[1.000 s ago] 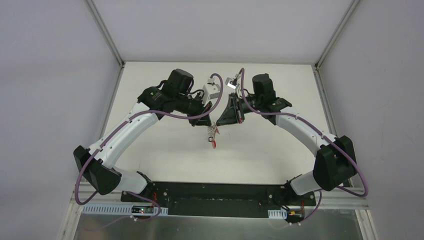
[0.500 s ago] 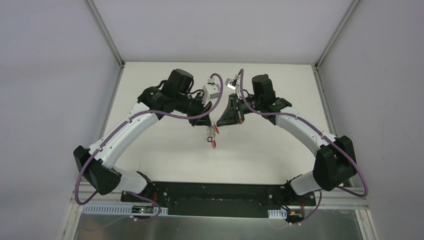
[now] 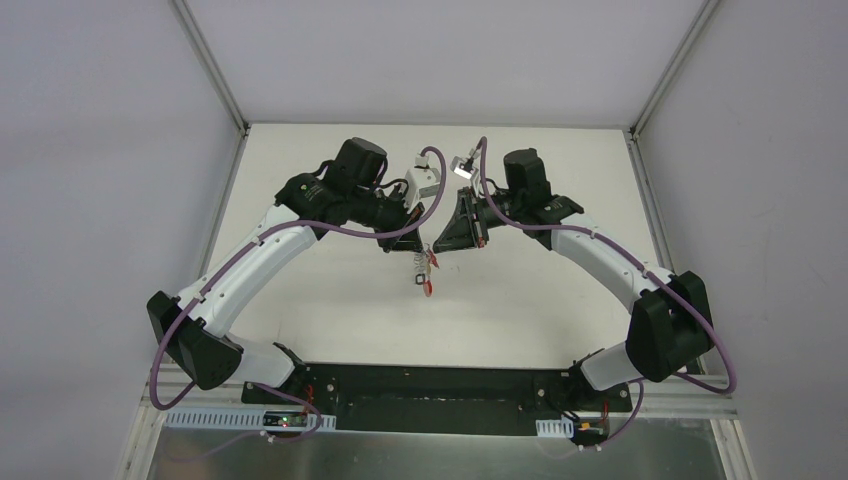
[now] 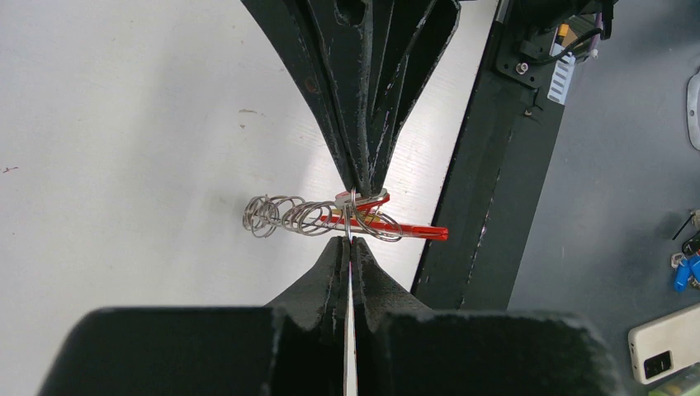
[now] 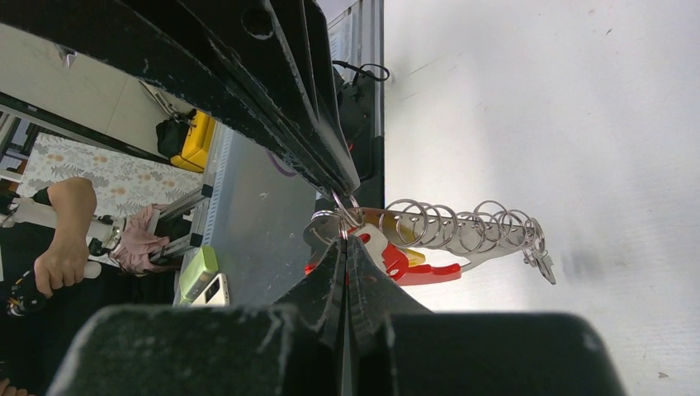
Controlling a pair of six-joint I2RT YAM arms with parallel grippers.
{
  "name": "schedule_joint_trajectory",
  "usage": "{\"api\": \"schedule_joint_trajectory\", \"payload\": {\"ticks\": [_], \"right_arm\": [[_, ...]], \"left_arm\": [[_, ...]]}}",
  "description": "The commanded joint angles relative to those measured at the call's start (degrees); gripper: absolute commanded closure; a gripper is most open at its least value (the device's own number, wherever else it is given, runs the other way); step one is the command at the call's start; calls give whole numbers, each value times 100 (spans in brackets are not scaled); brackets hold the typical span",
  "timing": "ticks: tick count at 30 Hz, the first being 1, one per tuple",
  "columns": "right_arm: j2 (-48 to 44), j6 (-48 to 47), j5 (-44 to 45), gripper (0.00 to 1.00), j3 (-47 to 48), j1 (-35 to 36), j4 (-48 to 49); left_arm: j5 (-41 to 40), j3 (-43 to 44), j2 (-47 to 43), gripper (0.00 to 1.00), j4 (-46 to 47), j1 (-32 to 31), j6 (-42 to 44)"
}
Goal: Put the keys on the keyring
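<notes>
My left gripper (image 3: 418, 243) and right gripper (image 3: 436, 245) meet tip to tip above the middle of the table. Both are shut on the same thin grey metal loop of the keyring (image 4: 353, 216), which also shows in the right wrist view (image 5: 344, 216). Its red part (image 5: 429, 271) hangs just below the tips and appears as a red bar in the left wrist view (image 4: 413, 230). A chain of several small silver rings (image 5: 462, 224) trails from it, with a tiny metal clasp (image 5: 545, 266) at its end. A yellow piece (image 5: 415, 257) sits against the red. The bundle dangles in the top view (image 3: 427, 272).
The white table (image 3: 330, 300) lies below the hanging bundle. The black base rail (image 3: 430, 385) runs along the near edge. The enclosure frame posts (image 3: 215, 70) stand at the far corners.
</notes>
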Motion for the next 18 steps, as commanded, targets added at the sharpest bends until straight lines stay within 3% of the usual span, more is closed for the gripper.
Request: {"api": "schedule_joint_trajectory", "payload": {"ticks": [1, 18], "right_arm": [[-3, 100, 96, 100, 169, 35, 207], [37, 257, 133, 100, 221, 33, 432]], "left_arm": [[195, 31, -94, 100, 176, -57, -47], [246, 23, -76, 100, 159, -67, -47]]}}
